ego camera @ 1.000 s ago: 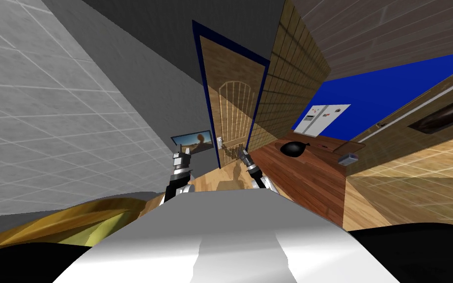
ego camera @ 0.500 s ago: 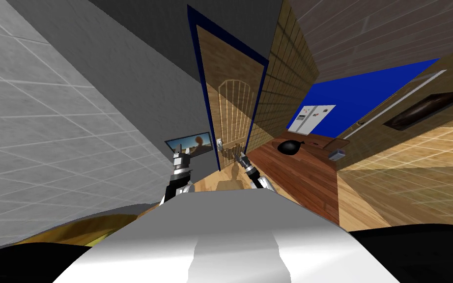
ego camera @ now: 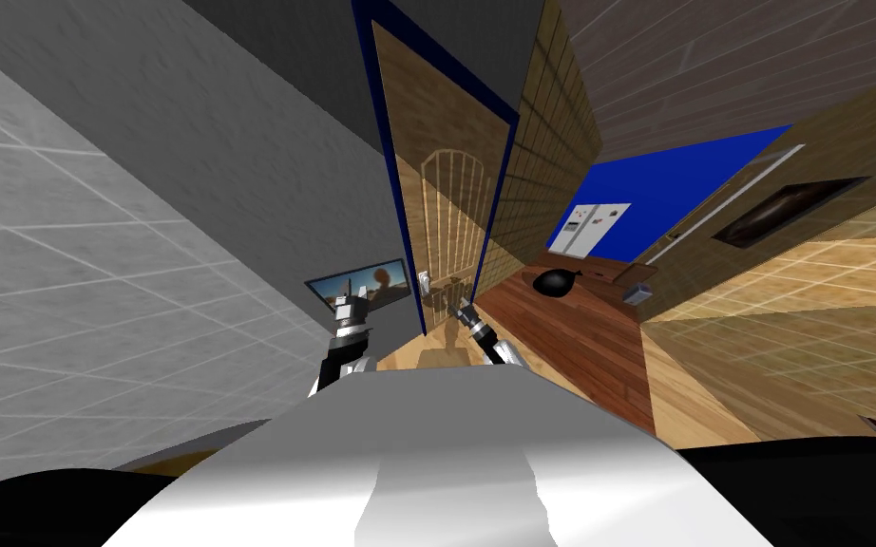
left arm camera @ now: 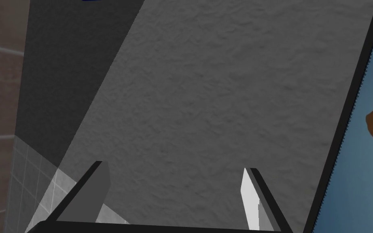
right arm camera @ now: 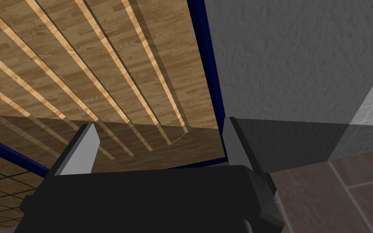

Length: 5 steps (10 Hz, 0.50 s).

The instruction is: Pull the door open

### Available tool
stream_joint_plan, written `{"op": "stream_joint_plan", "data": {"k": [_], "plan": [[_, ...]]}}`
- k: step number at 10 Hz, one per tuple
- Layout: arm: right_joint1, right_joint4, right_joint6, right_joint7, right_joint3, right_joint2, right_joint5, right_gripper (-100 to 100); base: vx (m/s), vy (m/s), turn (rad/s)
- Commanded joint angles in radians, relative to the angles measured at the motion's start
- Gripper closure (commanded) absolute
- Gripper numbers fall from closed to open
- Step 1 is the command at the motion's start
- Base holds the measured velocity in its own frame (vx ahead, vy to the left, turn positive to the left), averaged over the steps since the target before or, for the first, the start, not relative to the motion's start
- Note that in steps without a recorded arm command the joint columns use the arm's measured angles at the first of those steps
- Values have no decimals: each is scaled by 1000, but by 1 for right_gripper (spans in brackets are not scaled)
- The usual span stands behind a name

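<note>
Facing a wooden door [ego camera: 446, 190], seemingly shut in its blue frame at twelve o'clock. Holding right gripper [ego camera: 465, 306] spread and empty near the panel, four o'clock from pale handle [ego camera: 424, 280]. Parking left gripper [ego camera: 351, 306], also spread, at nine o'clock. Yet to grasp and pull.

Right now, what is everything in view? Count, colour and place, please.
door: one, brown wood, pale slats, dark blue frame, straight ahead
handle plate: one, light grey, on the door's left edge
picture: one, black frame, on the grey wall left of the door
fridge: one, white, against the far blue wall
round object: one, black, on the dark wood surface
small box: one, grey, right of the round object
left gripper: one, light grey, open, facing the grey wall
right gripper: one, light grey, open, facing the door
</note>
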Motion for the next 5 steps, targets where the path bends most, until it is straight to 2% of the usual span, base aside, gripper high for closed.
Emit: {"op": "stream_joint_plan", "data": {"k": [1, 5], "plan": [[-5, 22, -3, 20, 9, -1, 36, -100, 101, 105, -118], [-28, 91, -14, 69, 28, -3, 124, -100, 142, 124, -130]]}}
